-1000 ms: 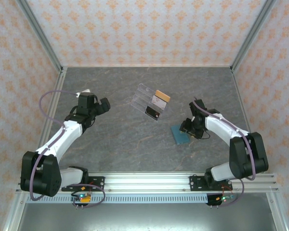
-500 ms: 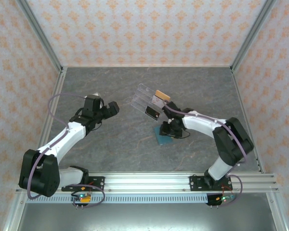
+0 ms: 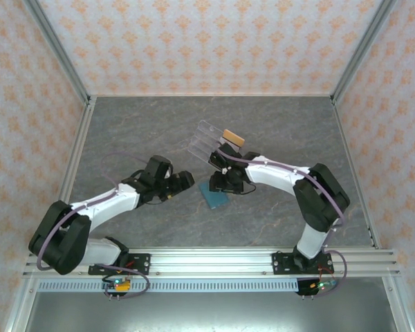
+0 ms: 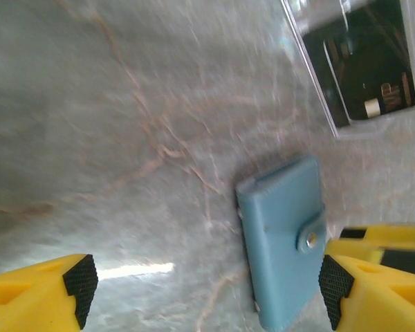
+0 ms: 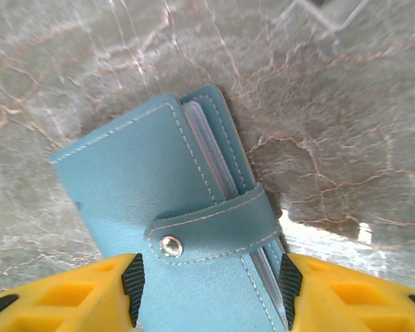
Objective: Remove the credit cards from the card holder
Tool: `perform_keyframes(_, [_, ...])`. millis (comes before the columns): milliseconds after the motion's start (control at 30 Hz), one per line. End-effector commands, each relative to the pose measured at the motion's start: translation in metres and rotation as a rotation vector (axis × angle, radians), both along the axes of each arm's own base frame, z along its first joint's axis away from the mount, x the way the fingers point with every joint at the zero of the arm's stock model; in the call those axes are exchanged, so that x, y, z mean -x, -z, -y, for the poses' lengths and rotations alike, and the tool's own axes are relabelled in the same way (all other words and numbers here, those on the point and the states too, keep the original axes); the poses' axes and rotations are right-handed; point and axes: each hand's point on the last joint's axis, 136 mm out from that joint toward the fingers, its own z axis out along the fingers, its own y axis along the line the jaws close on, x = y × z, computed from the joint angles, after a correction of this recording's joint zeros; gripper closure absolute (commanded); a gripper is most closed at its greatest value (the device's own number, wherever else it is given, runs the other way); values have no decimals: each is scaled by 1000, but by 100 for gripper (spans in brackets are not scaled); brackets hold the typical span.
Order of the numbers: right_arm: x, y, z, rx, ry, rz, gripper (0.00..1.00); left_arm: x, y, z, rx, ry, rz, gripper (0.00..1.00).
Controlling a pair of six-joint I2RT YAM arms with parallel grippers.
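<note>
Card holder (image 3: 213, 195) is lying flat on the grey marbled table (image 3: 138, 131), near its middle and just in front of the clear acrylic stand (image 3: 209, 141). I am seeing it shut, its strap (image 5: 214, 225) crossing the front panel with the metal snap (image 5: 170, 245) fastened. I am holding the right pincer (image 3: 226, 184) directly over it: in the right wrist view its yellow fingers are standing apart, one at each side of the strap, with the teal cover showing between them; whether they are touching or gripping it I cannot tell. The left pincer (image 3: 182, 181) is sitting just left of the holder, jaws spread wide, and the holder is lying just beside one black pad (image 4: 335, 290). A dark card (image 4: 366, 76) is resting in the stand.
</note>
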Motion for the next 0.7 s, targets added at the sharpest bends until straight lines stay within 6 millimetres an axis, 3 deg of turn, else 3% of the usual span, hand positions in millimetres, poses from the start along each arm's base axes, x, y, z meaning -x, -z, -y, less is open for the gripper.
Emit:
perform_keyframes(0, [-6, -7, 17, 49, 48, 33, 46, 1, 2, 21, 102, -31, -38, 19])
perform_keyframes(233, [2, 11, 25, 82, 46, -23, 56, -2, 20, 54, 166, -3, -85, 36])
perform_keyframes(367, [7, 17, 30, 105, 40, -36, 61, -1, 26, 61, 186, 5, -97, 47])
perform_keyframes(667, [14, 35, 32, 131, 21, -85, 65, 0, 29, 65, 185, 22, -108, 53])
